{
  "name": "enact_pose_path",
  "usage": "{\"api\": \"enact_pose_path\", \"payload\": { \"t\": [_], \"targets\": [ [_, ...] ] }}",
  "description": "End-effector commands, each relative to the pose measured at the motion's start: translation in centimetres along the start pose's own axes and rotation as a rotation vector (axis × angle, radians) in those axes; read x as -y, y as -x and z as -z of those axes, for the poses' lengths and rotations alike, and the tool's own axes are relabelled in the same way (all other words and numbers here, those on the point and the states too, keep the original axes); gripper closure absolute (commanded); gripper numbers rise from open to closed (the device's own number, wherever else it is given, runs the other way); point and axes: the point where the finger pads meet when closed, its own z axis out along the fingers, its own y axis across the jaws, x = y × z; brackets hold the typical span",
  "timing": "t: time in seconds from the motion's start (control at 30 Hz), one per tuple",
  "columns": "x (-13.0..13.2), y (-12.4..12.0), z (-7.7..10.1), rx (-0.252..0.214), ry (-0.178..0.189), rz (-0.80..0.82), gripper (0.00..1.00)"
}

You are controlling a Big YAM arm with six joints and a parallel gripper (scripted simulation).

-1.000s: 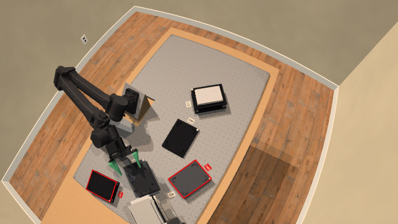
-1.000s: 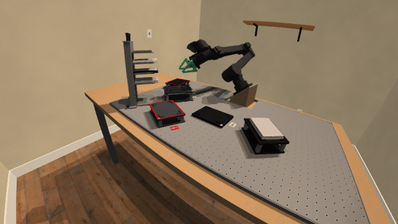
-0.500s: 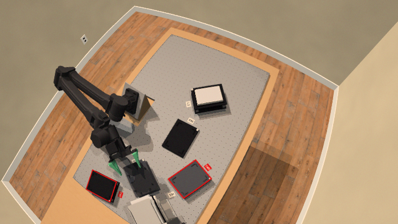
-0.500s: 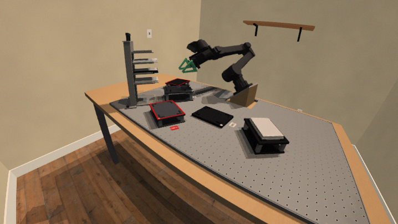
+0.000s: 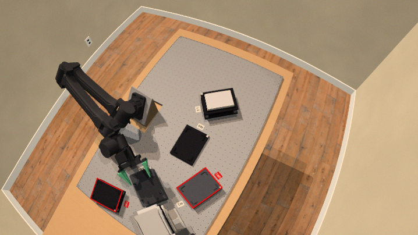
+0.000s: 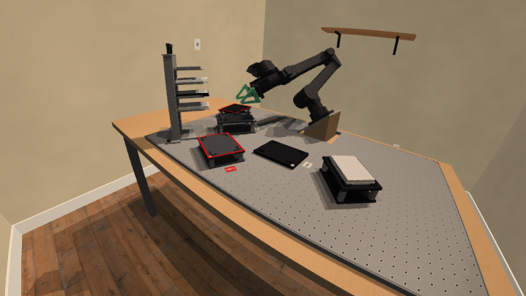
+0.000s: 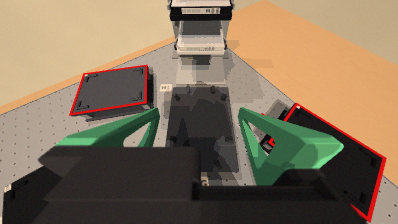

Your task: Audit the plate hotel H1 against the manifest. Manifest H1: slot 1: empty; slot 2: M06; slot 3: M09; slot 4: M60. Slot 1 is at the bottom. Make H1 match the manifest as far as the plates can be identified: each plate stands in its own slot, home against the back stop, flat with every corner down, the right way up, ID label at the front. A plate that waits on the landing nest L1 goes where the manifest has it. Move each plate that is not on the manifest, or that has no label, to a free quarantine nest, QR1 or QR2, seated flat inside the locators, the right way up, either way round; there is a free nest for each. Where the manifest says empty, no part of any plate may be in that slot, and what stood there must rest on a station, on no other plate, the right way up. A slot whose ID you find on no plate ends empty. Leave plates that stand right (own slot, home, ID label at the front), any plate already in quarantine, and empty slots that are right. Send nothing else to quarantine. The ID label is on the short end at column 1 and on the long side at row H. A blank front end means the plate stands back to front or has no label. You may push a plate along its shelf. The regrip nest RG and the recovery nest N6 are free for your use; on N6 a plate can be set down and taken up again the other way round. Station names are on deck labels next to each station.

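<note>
The plate hotel H1 [image 6: 178, 100] stands at the table's corner and also shows in the wrist view [image 7: 200, 25]. In the wrist view a dark plate labelled M06 [image 7: 201, 10] sits on a shelf, its label facing me. A pale plate [image 7: 200, 45] sits on the shelf below; I cannot read its label. A white plate [image 5: 219, 99] [image 6: 351, 178] lies on the landing nest L1. My gripper [image 5: 138, 178] is open and empty. It hovers above a dark nest [image 7: 200, 125] in front of the hotel, pointing at the hotel.
Two red-framed quarantine nests flank the dark nest: one with a grey top [image 5: 199, 188], one with a black top [image 5: 106, 194]. The flat black nest N6 [image 5: 189, 144] lies mid-table. The arm's base stands on a wedge [image 6: 323, 127].
</note>
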Motion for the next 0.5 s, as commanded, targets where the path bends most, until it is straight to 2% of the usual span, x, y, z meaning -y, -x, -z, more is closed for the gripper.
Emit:
{"api": "enact_pose_path", "payload": {
  "t": [0.0,0.1,0.17,0.23,0.3,0.33,0.4,0.43,0.47],
  "targets": [
    [0.7,-0.6,-0.6,0.0,-0.025,0.008,0.0],
    [0.7,-1.2,-0.9,0.0,-0.025,0.008,0.0],
    [2.4,1.4,-1.4,0.038,-0.053,-0.009,0.0],
    [1.9,1.9,-1.6,0.047,-0.04,-0.01,0.0],
    [1.9,1.9,-1.6,0.047,-0.04,-0.01,0.0],
    [0.3,-0.6,-1.5,0.008,-0.014,0.006,0.0],
    [0.3,-0.5,-1.7,0.008,-0.015,0.006,0.0],
    [1.6,1.5,-2.1,0.037,-0.035,-0.006,0.0],
    [1.9,2.1,-2.3,0.045,-0.041,-0.009,0.0]
  ]
}}
